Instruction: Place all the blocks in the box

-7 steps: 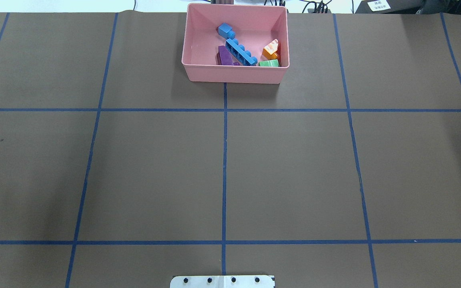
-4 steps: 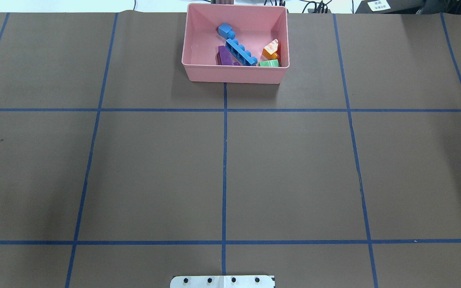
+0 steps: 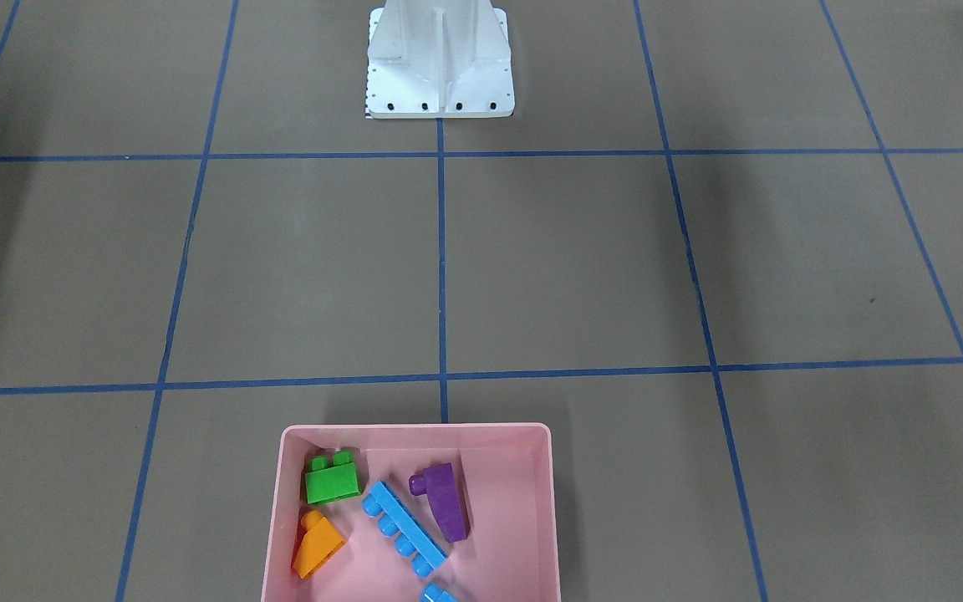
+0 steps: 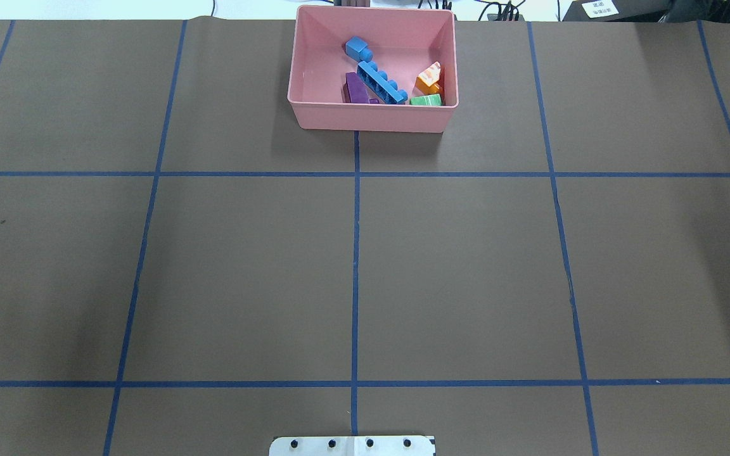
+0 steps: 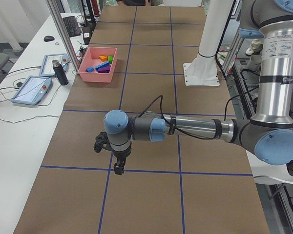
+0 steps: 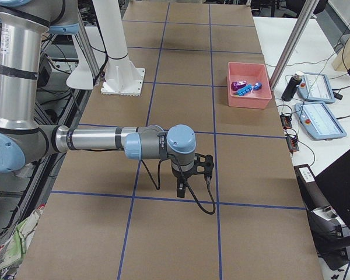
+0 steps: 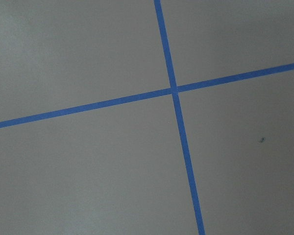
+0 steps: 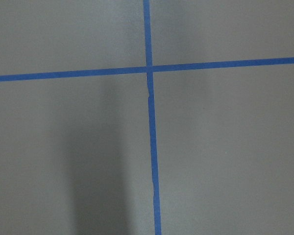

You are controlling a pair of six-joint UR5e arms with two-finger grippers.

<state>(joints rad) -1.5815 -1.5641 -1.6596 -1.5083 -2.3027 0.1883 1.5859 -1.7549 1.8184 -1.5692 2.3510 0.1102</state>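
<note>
Five blocks (image 4: 381,83) lying in the pink box (image 4: 371,119).
Box on table (image 4: 244,266), well apart from left pincer (image 5: 118,169) and right pincer (image 6: 181,190); whether either is parted or closed cannot be told.

Pink box (image 4: 371,119), open-topped and upright, at the far edge of the table (image 4: 213,266). Inside it, the long blue block (image 4: 381,82) lies diagonally mid-floor, with the purple sloped block (image 4: 356,88) just beside it and the small blue block (image 4: 357,48) off its far end. The orange sloped block (image 4: 429,78) and green block (image 4: 426,100) share one corner.
</note>
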